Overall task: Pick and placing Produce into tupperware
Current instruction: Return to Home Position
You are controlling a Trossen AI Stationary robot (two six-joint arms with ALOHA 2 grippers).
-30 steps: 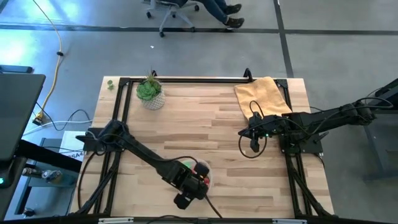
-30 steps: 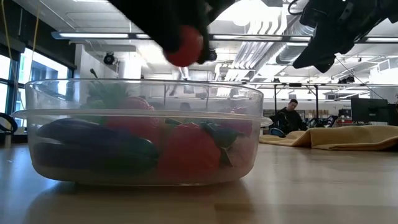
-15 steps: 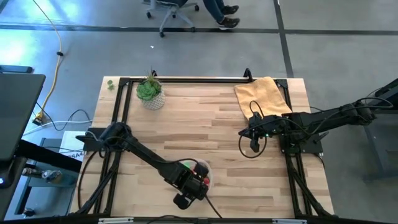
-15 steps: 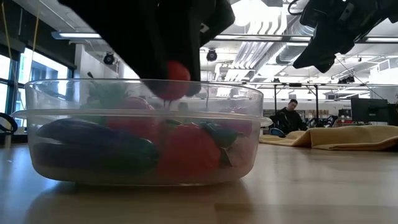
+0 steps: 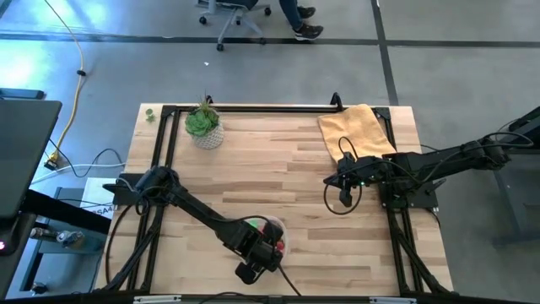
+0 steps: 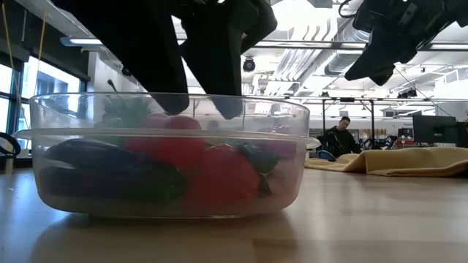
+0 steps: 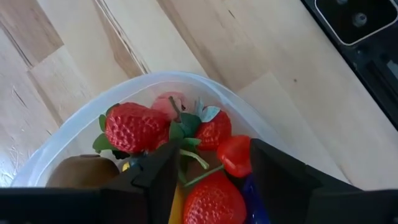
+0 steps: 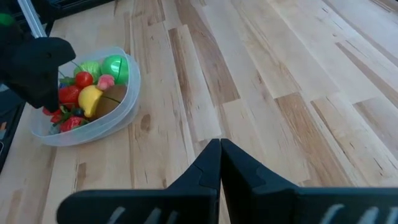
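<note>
The clear tupperware [image 5: 283, 230] stands near the table's near edge and holds the produce: strawberries [image 7: 134, 127], a kiwi [image 7: 78, 174], a lemon [image 8: 90, 99], green pieces [image 8: 114, 67] and a purple eggplant [image 6: 102, 172]. My left gripper [image 5: 263, 245] is open, with its fingertips dipped just inside the tub's rim [image 6: 168, 96] from above. A small red piece [image 7: 235, 155] lies on the other produce between the fingers. My right gripper [image 5: 344, 196] is shut and hangs in the air over the table's right side, far from the tub. My left gripper [image 7: 214, 180] reaches into the tub from above, pointing down, fingers apart. The small red piece rests on the produce right beside the inner side of one finger [image 7: 273, 177]. Whether the two touch, I cannot tell.
A green plant in a white pot [image 5: 203, 127] stands at the far left corner. A yellow cloth [image 5: 356, 128] lies at the far right corner. Bare wood stretches between the tub and the right arm. A person sits far off in the room [image 6: 340, 135].
My left gripper came down into the tub with the small red piece pinched in its fingertips, then opened and let go. The piece dropped onto the produce and now lies among the strawberries.
</note>
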